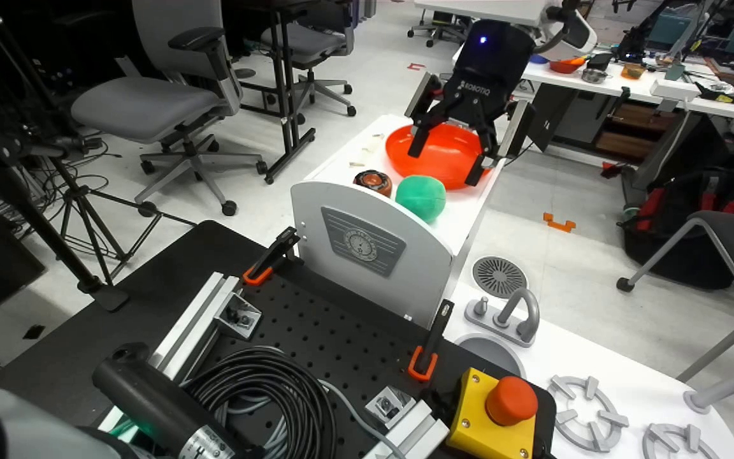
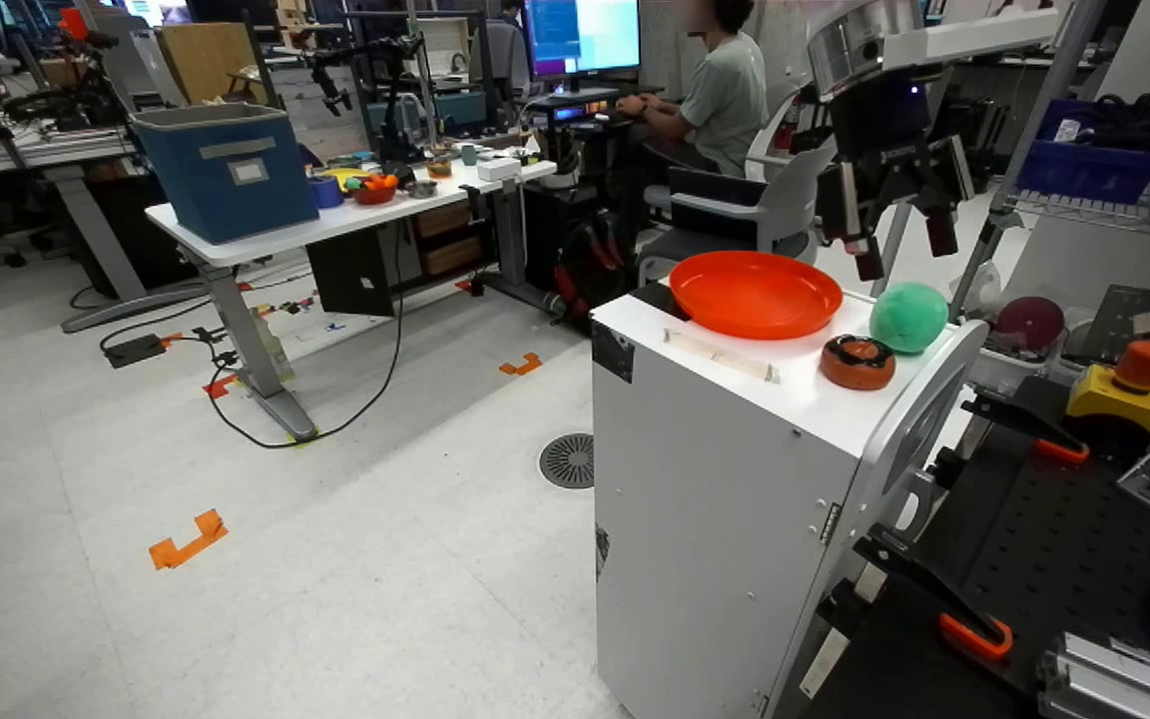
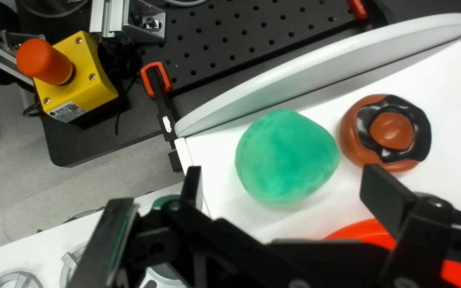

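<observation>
The biggest thing is the white toy-kitchen cabinet (image 2: 705, 519), whose flat top makes a good shelf. The black table (image 1: 208, 245) is at its near end, and a curved white end board (image 1: 427, 274) stands up between them, which may stop round things rolling off that way. The gripper (image 1: 445, 161) hangs in the air over the top, touching nothing. Its fingers (image 3: 380, 192) are spread wide and hold nothing. On the far part of the top lies the orange-red plate (image 2: 755, 290), wide and low, so it likely stays put. Two black-and-orange clamps (image 1: 431, 338) sit at the table's edge by the end board, probably to keep things from slipping. Seen from the table, the green ball (image 3: 286, 156) rests on the right, close to the end board. It is nearest the gripper, and in the wrist view it shows between the fingers. Smallest is the doughnut-like toy (image 3: 384, 132), just left of the ball, lying flat, so it should not roll.
</observation>
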Controlling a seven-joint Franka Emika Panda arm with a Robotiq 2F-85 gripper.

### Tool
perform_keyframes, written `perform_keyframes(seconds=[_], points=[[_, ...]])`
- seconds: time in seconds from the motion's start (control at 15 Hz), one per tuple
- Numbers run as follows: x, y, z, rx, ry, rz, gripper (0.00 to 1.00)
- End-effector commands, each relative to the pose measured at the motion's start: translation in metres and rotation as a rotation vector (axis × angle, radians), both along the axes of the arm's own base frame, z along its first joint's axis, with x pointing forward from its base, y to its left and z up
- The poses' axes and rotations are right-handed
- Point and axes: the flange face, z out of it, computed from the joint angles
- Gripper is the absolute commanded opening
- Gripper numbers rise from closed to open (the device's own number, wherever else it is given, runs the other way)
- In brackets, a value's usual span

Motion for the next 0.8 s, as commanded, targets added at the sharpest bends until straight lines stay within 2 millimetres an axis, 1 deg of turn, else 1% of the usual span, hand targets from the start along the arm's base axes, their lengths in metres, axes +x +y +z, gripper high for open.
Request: perform_keyframes(seconds=[0.0,0.4,0.73], points=[[-0.0001,-0.0045,-0.0048,0.017,0.027,-0.008,1.00],[-0.0014,-0.0091,-0.0110,0.018,0.040,-0.016,1.00],[-0.0006,-0.0071,-0.0060,0.021,0.027,-0.013,1.00]])
